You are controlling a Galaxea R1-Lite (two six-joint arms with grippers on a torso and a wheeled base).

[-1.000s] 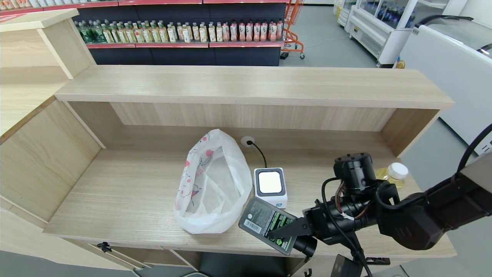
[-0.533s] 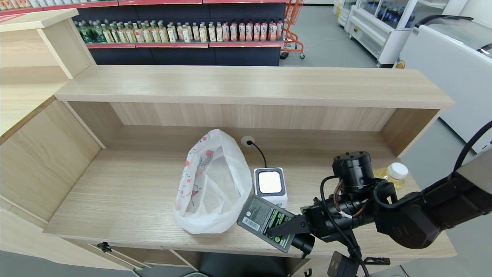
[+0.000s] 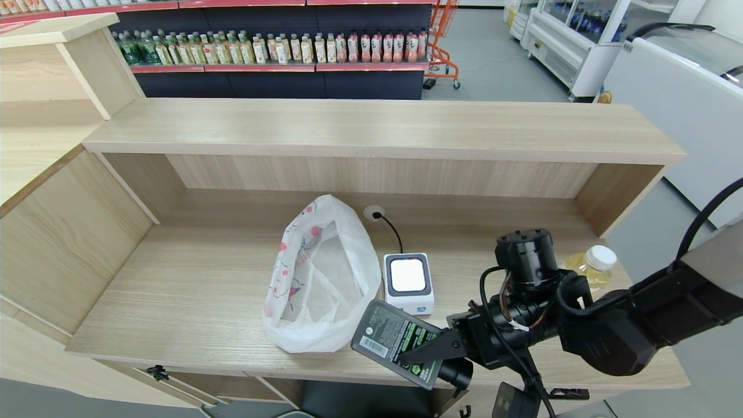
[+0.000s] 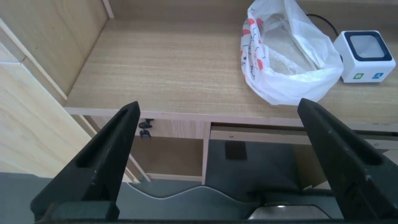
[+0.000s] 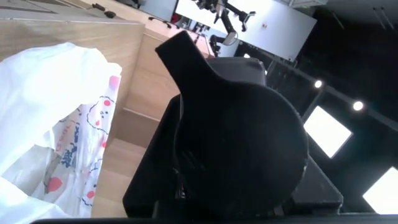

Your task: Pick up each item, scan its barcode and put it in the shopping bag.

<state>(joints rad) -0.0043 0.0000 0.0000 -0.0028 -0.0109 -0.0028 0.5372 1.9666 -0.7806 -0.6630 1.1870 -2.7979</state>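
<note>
My right gripper (image 3: 428, 352) is shut on a dark flat package (image 3: 388, 335) with a green label and a white barcode facing up. It holds the package well above the counter's front edge, right beside the lower right side of the white shopping bag (image 3: 318, 278). The bag lies open on the counter. The white barcode scanner (image 3: 408, 282) sits just behind the package. In the right wrist view the dark package (image 5: 236, 143) is close up, with the bag (image 5: 56, 118) beyond it. My left gripper (image 4: 217, 162) hangs open in front of and above the counter, holding nothing.
A bottle of yellow liquid with a white cap (image 3: 593, 264) stands on the counter (image 3: 191, 290) at the right, behind my right arm. The scanner's black cable (image 3: 392, 229) runs to a hole at the back. A raised shelf spans the rear.
My right gripper has carried the package a little to the left, toward the bag's edge. The bag, scanner and bottle have not moved.
</note>
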